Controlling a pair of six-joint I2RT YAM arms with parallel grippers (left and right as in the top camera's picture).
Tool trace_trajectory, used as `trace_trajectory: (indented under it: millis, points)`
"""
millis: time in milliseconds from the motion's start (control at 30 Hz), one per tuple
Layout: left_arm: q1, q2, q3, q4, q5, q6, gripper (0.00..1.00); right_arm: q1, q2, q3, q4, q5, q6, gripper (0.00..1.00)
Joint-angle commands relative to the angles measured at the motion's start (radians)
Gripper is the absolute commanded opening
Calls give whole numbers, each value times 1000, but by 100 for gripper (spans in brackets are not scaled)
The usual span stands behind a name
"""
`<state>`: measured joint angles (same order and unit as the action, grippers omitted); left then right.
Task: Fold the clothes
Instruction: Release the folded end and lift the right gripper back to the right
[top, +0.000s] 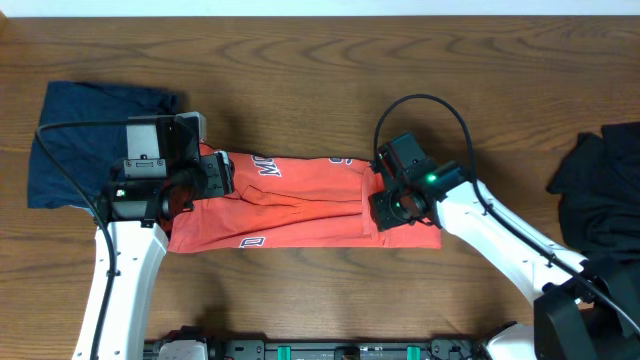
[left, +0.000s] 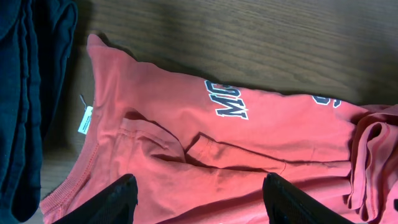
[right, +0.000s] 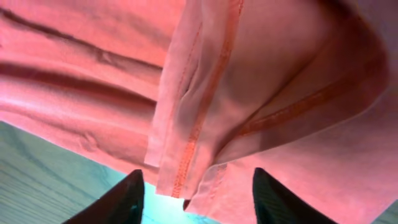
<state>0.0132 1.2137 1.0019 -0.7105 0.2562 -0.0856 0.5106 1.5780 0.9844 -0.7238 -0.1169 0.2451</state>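
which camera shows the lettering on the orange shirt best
The left wrist view: the lettering on the orange shirt is large and sharp. Overhead shows it small. The right wrist view shows only stitched hems, no lettering.

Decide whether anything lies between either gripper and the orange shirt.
Nothing visible does. The left gripper hangs open over the orange shirt near its collar, and the right gripper is open at the opposite end with the hem between its fingers. The navy garment and black garment lie off to the sides.
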Motion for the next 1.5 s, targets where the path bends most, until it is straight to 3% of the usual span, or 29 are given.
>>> trace_trajectory:
  millis: [0, 167, 267, 367, 467, 600, 667, 1233, 1467]
  points:
    - [7, -7, 11, -3, 2, 2, 66, -101, -3, 16, 5, 12, 35, 56]
    - [7, -7, 11, -3, 2, 2, 66, -328, -2, 16, 23, -155, -13, 70]
    - [7, -7, 11, -3, 2, 2, 66, -462, 11, 16, 26, -300, -99, 73]
    - [7, -7, 11, -3, 2, 2, 66, -556, 50, 15, 15, -382, -151, 70]
    - [7, -7, 11, -3, 2, 2, 66, -599, 113, 14, 6, -462, -220, 57]
    - [7, -7, 11, -3, 2, 2, 66, -582, 183, 14, 30, -528, -268, 22]
    - [7, -7, 11, -3, 2, 2, 66, -566, 204, 14, 64, -536, -240, 9]
    - [7, -7, 11, 8, 2, 2, 66, -404, 267, 14, 322, -545, -16, 9]
    - [7, -7, 11, 8, 2, 2, 66, -333, 268, 14, 666, -742, 65, 9]
